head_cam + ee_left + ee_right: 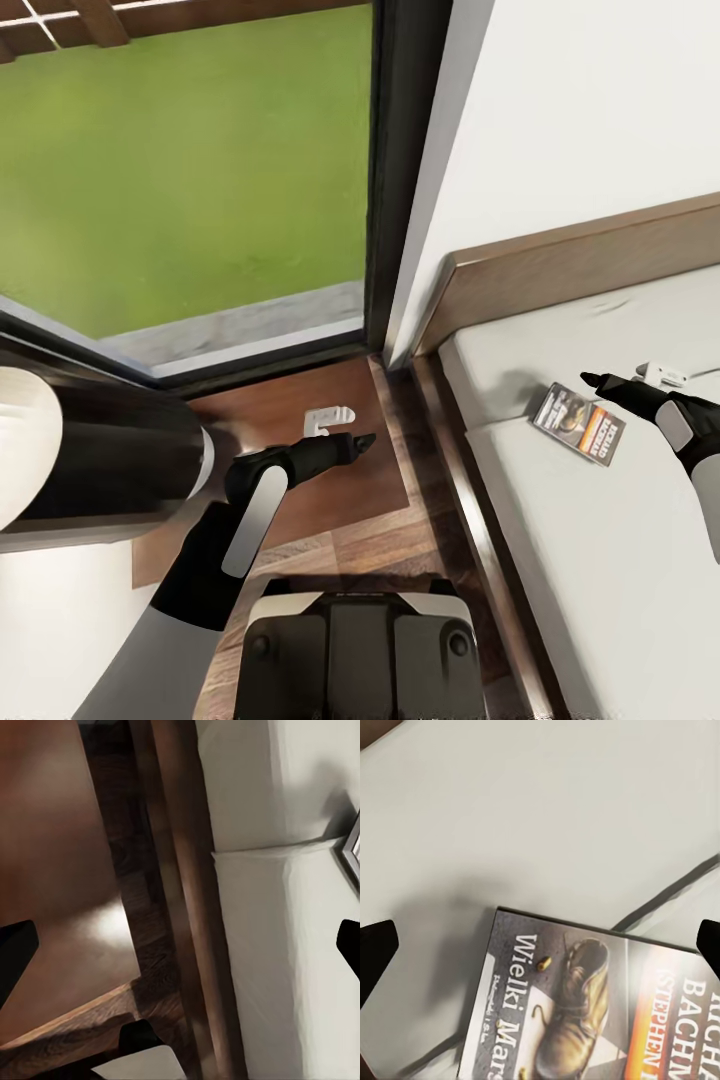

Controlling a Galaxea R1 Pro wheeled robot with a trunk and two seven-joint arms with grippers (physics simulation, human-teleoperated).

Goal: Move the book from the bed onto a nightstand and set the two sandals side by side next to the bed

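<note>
The book [580, 423] lies flat on the pale mattress [600, 560] near the headboard [580, 262]; its cover with a boot and an orange band shows close up in the right wrist view [585, 1005]. My right gripper [597, 381] hovers open just above the book's far edge, with nothing between its fingertips [375, 952]. Open too, my left gripper [355, 442] hangs over the reddish-brown nightstand [300, 490], near the edge that faces the bed. In the left wrist view the nightstand top [52, 870], the bed frame [187, 907] and a corner of the book [352, 847] appear. The sandals are out of view.
A tall dark-framed window [200, 160] with green ground outside stands behind the nightstand. A white wall [560, 120] rises behind the headboard. A narrow strip of wood floor [425, 520] separates nightstand and bed. My own base [360, 650] is close in front.
</note>
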